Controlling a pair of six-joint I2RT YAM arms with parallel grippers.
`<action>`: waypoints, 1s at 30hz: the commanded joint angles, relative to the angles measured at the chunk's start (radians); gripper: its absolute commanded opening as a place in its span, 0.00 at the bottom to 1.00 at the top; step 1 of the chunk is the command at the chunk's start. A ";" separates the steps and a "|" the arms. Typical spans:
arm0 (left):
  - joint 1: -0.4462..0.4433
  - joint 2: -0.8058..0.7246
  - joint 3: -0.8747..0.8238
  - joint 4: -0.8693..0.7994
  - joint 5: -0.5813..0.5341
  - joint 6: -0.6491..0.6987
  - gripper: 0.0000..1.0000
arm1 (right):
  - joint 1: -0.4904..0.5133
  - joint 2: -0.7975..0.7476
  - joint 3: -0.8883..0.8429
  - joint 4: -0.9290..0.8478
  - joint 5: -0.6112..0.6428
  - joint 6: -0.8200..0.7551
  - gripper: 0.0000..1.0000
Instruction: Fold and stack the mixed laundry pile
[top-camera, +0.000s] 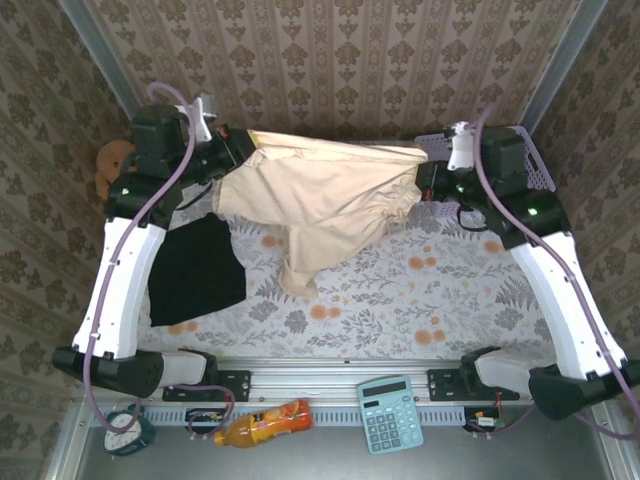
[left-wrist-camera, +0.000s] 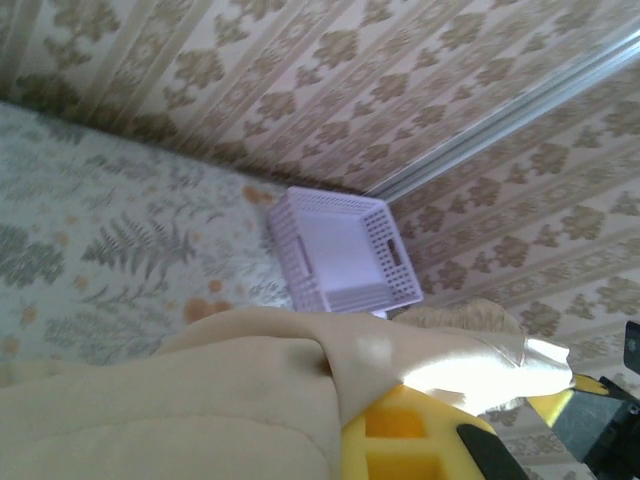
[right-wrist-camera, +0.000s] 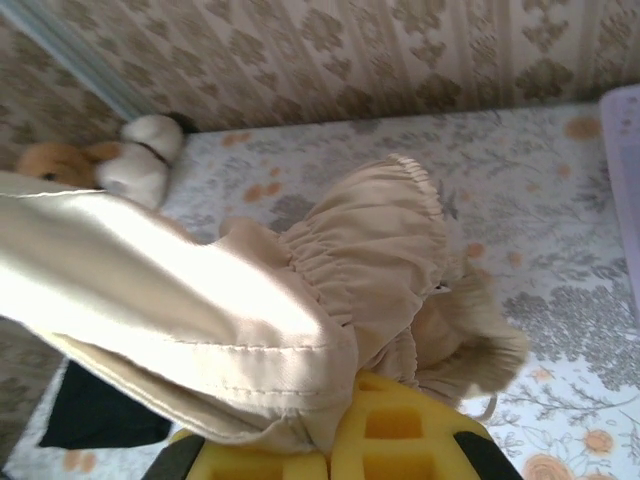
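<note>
**A:** Where has the laundry got to?

**B:** The beige garment (top-camera: 320, 200) is up in the air, stretched between my two hands across the far half of the table (top-camera: 450, 300). My left gripper (top-camera: 243, 152) has one end near the far left corner. My right gripper (top-camera: 420, 185) has the gathered, elastic end towards the far right corner. A loose part sags from the middle and comes down about the centre of the table; I cannot tell whether its tip touches.

**A:** And your fingers, are they apart?

**B:** No, both pairs are pressed together on that fabric. From my right wrist I see the cloth bunched over my yellow pads (right-wrist-camera: 400, 460), and from the left wrist it drapes the same way.

**A:** What of the other piece?

**B:** The black garment (top-camera: 197, 270) lies flat on the table beside the left edge, right next to my left arm. Its far corner is near the beige one's left end; whether the two touch I cannot tell.

**A:** Anything else about?

**B:** A lavender basket (top-camera: 535, 160) stands in the far right corner, behind my right gripper. A plush toy (top-camera: 110, 165) sits at the far left corner. A calculator (top-camera: 390, 412) and an orange bottle (top-camera: 265, 422) lie on the metal ledge (top-camera: 330, 450) past the near edge, between my arm bases.
</note>
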 joint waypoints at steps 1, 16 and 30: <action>0.018 -0.065 0.097 -0.017 -0.018 0.060 0.01 | -0.005 -0.106 0.092 -0.111 -0.076 0.009 0.00; 0.026 0.080 0.460 -0.005 -0.083 0.092 0.00 | -0.092 -0.008 0.248 0.046 -0.080 0.105 0.00; 0.143 0.906 0.658 -0.071 -0.115 0.070 1.00 | -0.264 0.683 0.147 0.404 -0.125 0.261 1.00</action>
